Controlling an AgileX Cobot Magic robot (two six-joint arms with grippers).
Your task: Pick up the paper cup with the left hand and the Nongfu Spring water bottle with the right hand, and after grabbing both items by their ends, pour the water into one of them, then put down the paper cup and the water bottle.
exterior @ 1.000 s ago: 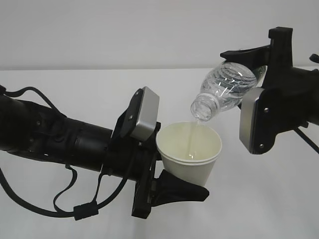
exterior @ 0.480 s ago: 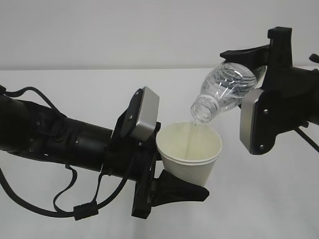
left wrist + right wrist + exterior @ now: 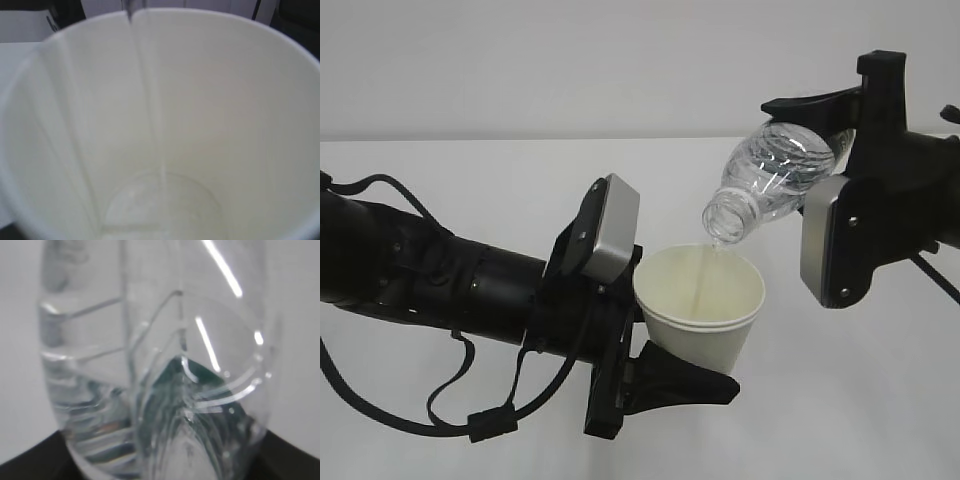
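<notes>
My right tool [image 3: 825,150] stays clamped on the tilted Nongfu Spring water bottle [image 3: 775,180]; left tool [image 3: 655,350] stays pinching the paper cup [image 3: 705,330] under its mouth, above the table [image 3: 470,180]. Nothing shifts; thin stream [image 3: 150,100] continues, pour unfinished.

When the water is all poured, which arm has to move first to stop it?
The right. The right hand holds the water bottle tilted mouth-down over the paper cup, so probably it must tip the bottle back up. The left hand only holds the cup upright under the stream.
</notes>
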